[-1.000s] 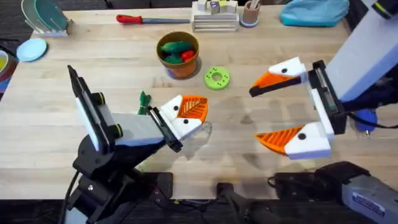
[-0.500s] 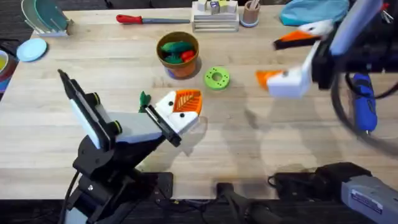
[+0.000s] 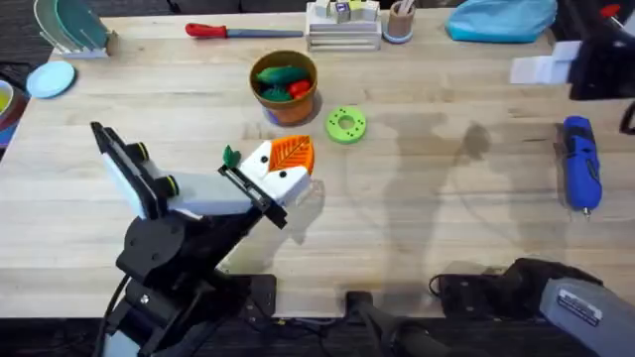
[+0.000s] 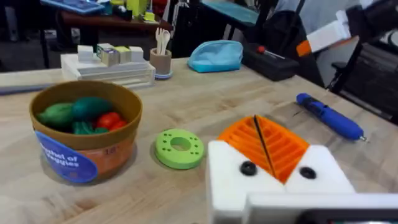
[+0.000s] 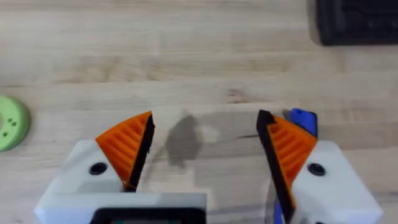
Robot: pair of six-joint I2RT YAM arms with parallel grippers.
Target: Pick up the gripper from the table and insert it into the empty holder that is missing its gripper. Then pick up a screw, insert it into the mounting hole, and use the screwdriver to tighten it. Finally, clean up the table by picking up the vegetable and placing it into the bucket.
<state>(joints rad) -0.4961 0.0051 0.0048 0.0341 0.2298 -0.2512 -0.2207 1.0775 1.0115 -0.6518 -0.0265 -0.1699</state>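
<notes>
Left end effector (image 3: 285, 169): orange ribbed pads pressed together with only a thin dark seam between them, nothing held; it sits low over the counter (image 3: 417, 218) at centre-left of the overhead view, tips pointing toward the upper right.
Right end effector (image 5: 204, 146): fingers spread wide, bare wood between the pads, nothing gripped (in the overhead view the arm is at the upper right edge).
Writing: the bucket's blue label reads "of Veggies" in part, the rest cannot be made out.
Bucket (image 3: 285, 85): upright at upper centre of the overhead view, holding green and red toy pieces.
Vegetable (image 3: 231, 159): small dark green piece just left of the left end effector's white fingers; whether it touches them cannot be told.
Screwdriver (image 3: 581, 162): lies flat at the right of the overhead view, long axis running top to bottom, thin tip toward the bottom.
Green disc (image 3: 345, 124): flat on the counter, just right of the bucket.
Red-handled tool (image 3: 244, 31): lies along the top edge, handle to the left.
</notes>
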